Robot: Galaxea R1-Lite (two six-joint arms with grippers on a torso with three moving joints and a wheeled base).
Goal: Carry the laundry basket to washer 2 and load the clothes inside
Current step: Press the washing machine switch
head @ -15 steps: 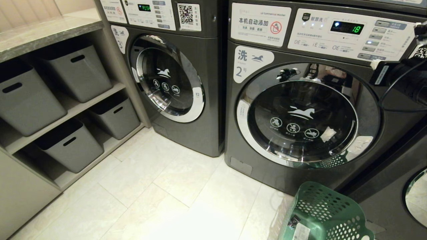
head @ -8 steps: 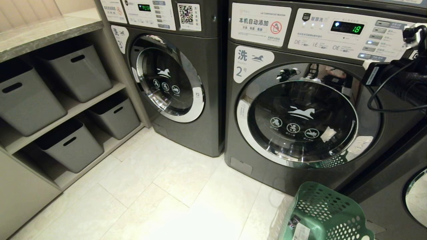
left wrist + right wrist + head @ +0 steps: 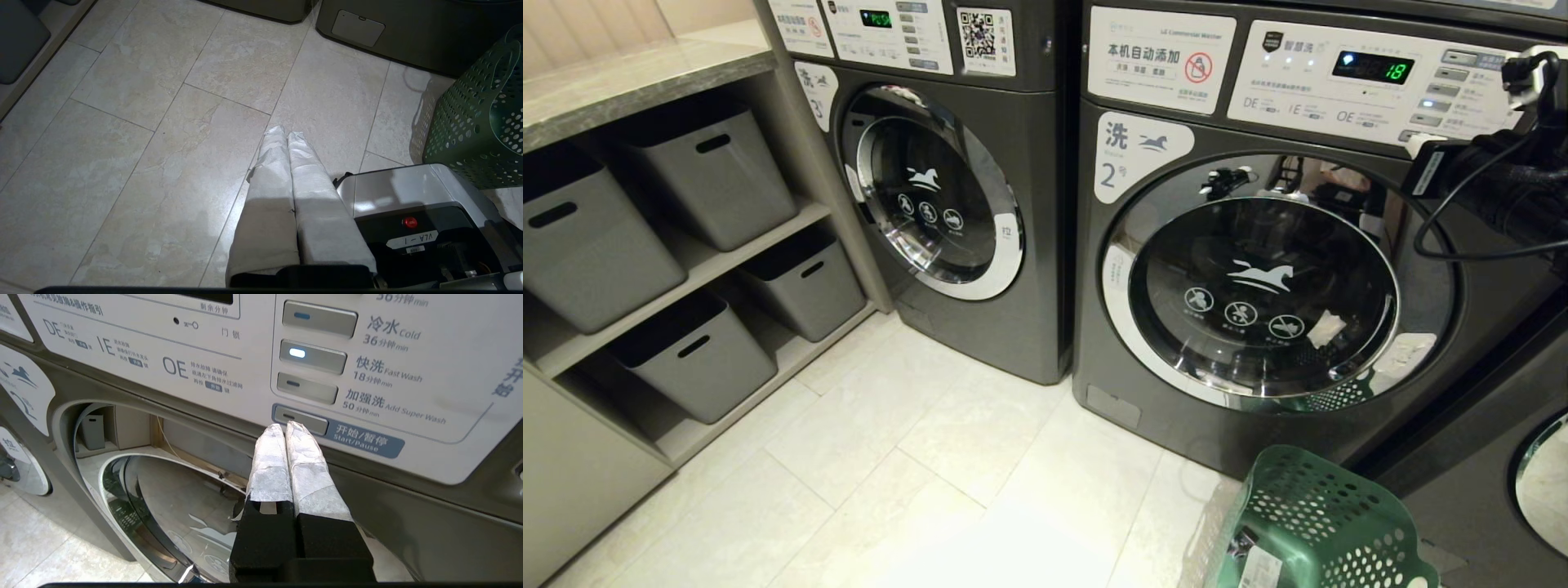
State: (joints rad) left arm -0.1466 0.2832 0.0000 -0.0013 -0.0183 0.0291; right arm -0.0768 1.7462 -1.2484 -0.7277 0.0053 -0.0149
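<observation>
- Chrome rings the round glass door of washer 2 (image 3: 1262,282), which is closed; a pale scrap shows behind the glass, though I cannot tell whether it is the clothes.
- Green and perforated, the laundry basket (image 3: 1319,523) sits on the tiled floor (image 3: 915,441) just in front of that washer's lower right corner, parked near the door; its inside is partly visible.
- White-wrapped and pressed together holding nothing, the right gripper (image 3: 284,426) has its tips at the Start/Pause button (image 3: 300,418), the lowest on the control panel (image 3: 1372,82); pinched fingers make a narrow prod for one button. Contact I cannot confirm.
- The fast-wash button (image 3: 312,356) is lit, so, as I judge it, starting the cycle is the step in hand.
- The left gripper (image 3: 284,132) hangs low over bare tiles, closed and empty, beside the robot's base (image 3: 412,204).
</observation>
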